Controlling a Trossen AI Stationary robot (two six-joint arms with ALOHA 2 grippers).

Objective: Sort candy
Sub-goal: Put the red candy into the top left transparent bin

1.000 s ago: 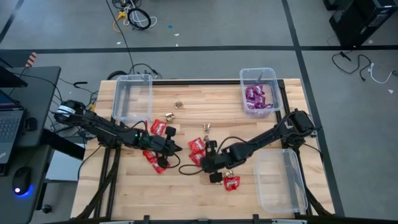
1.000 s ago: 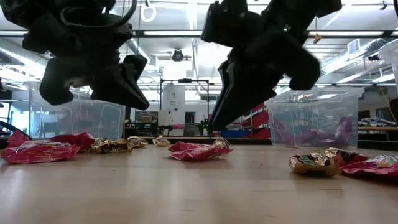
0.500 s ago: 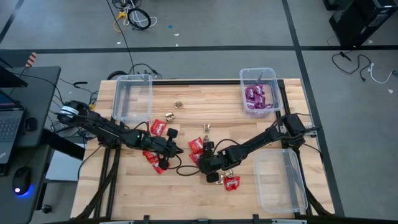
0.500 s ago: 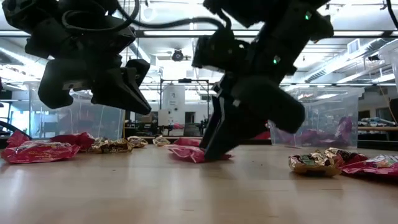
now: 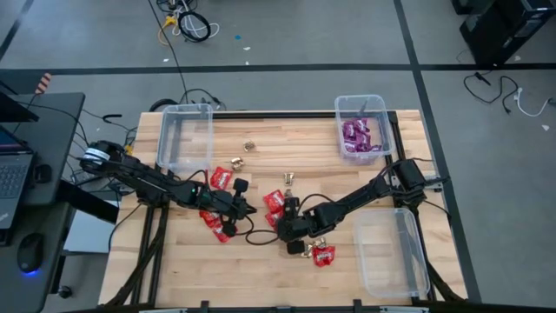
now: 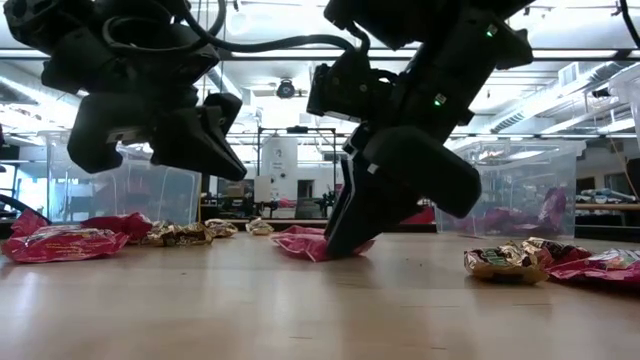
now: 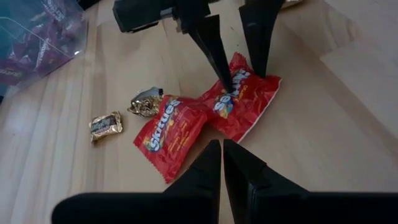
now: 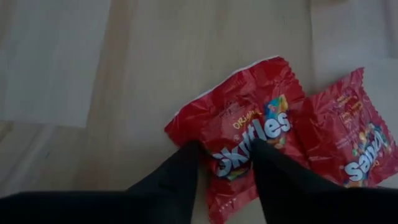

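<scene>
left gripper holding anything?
No. The left gripper is shut with nothing between its fingers, above the red packets.

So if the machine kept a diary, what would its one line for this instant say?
right tool: fingers open astride flat red candy packet, on wooden table | left tool: shut, hovering, empty

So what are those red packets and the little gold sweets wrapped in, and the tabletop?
Red packets: glossy, crinkled printed film, probably plastic. Gold sweets: shiny creased wrap, likely foil. Tabletop: pale wood planks, with visible grain and seams.
</scene>
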